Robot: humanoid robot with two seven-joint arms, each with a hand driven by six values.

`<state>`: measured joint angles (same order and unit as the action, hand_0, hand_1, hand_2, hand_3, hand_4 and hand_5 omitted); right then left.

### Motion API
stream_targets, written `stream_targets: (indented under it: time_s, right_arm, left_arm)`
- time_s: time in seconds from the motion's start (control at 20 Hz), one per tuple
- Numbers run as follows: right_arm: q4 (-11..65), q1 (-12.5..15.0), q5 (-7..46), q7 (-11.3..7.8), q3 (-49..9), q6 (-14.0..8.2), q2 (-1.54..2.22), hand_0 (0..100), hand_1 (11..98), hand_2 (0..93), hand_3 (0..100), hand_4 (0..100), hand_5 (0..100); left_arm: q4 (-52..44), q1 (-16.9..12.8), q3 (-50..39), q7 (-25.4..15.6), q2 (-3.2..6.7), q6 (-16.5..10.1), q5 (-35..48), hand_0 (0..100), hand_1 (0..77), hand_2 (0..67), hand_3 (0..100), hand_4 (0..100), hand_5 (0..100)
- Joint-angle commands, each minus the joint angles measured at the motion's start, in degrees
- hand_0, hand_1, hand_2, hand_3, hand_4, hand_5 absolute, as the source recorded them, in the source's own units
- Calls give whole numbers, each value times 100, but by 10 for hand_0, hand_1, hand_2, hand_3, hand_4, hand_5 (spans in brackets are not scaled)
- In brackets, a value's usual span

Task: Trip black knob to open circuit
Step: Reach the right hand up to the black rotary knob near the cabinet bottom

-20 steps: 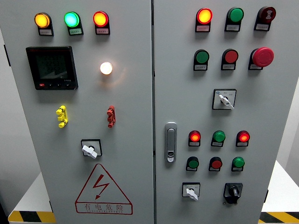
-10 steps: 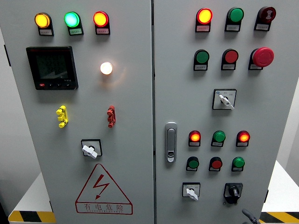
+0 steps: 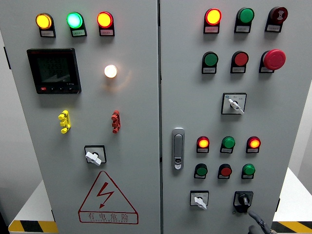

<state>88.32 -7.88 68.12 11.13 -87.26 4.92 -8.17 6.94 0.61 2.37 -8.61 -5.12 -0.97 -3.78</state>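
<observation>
The black rotary knob [image 3: 243, 200] sits on a black square plate at the lower right of the right cabinet door [image 3: 195, 112]. Its pointer leans slightly left of upright. Only a small dark part of my right hand [image 3: 256, 222] shows at the bottom edge. Its tip lies just below and to the right of the knob, close to the plate's corner, and I cannot tell whether it touches. The rest of the hand is out of frame. My left hand is not visible.
A white selector switch [image 3: 199, 200] sits left of the knob, under rows of red and green pilot lights and buttons [image 3: 225, 143]. A door latch [image 3: 178, 148] is mid-panel and a red mushroom stop button [image 3: 274, 59] upper right. The left door carries a meter, lamps and a warning triangle [image 3: 107, 197].
My right hand has risen from the bottom right edge, from out of view earlier to just under the black knob now. The knob's pointer has not turned.
</observation>
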Motion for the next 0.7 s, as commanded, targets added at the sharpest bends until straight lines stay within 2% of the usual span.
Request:
stream_targets:
  time_s: [0.0, 0.15, 0.35, 0.55, 0.65]
  right_arm:
    - [-86, -46, 0, -5, 7, 0, 0, 975, 520, 8, 910, 1000, 1000]
    - [-306, -195, 0, -5, -10, 0, -9, 984, 522, 8, 909, 1000, 1000]
    - [-324, -283, 0, 3, -10, 0, 0, 994, 517, 8, 909, 1000, 1000]
    - [-289, -284, 0, 21, -1, 0, -9, 999, 516, 9, 909, 1000, 1000]
    - [-272, -275, 0, 30, -1, 0, 0, 1000, 514, 10, 910, 1000, 1000]
  left_arm:
    - [0, 1, 0, 0, 2, 0, 0, 0, 30, 130, 213, 65, 15]
    - [0, 1, 0, 0, -7, 0, 0, 0, 30, 130, 213, 65, 15]
    - [0, 1, 0, 0, -7, 0, 0, 0, 30, 130, 213, 65, 15]
    - [0, 1, 0, 0, 2, 0, 0, 0, 30, 130, 213, 66, 15]
    - [0, 1, 0, 0, 2, 0, 0, 0, 30, 130, 213, 65, 15]
